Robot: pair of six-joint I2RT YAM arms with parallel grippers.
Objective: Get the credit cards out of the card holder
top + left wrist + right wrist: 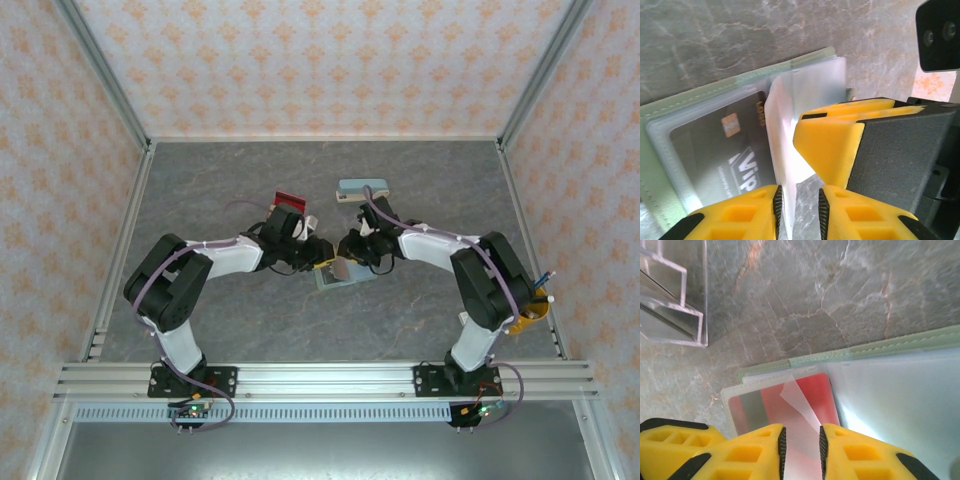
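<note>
The sage-green card holder (335, 277) lies open on the table between both grippers. Its green edge (740, 82) frames clear sleeves, one with a dark grey credit card (715, 150) inside. A frosted sleeve leaf (782, 125) stands upright against one pad of my left gripper (799, 197), whose jaws are slightly open, with table showing beside the leaf. My right gripper (801, 437) hovers over the holder (880, 347), jaws narrowly apart, and a translucent flap rises into the gap above a red card (815, 390) in its sleeve. Another red card (290, 198) stands upright in a clear stand.
A teal oblong case (363, 189) rests behind the grippers. A clear acrylic stand (670, 315) sits close to the holder. A yellow container (535, 312) is at the table's right edge. One right-arm finger (835, 145) crowds the left gripper. Patterned walls enclose the table.
</note>
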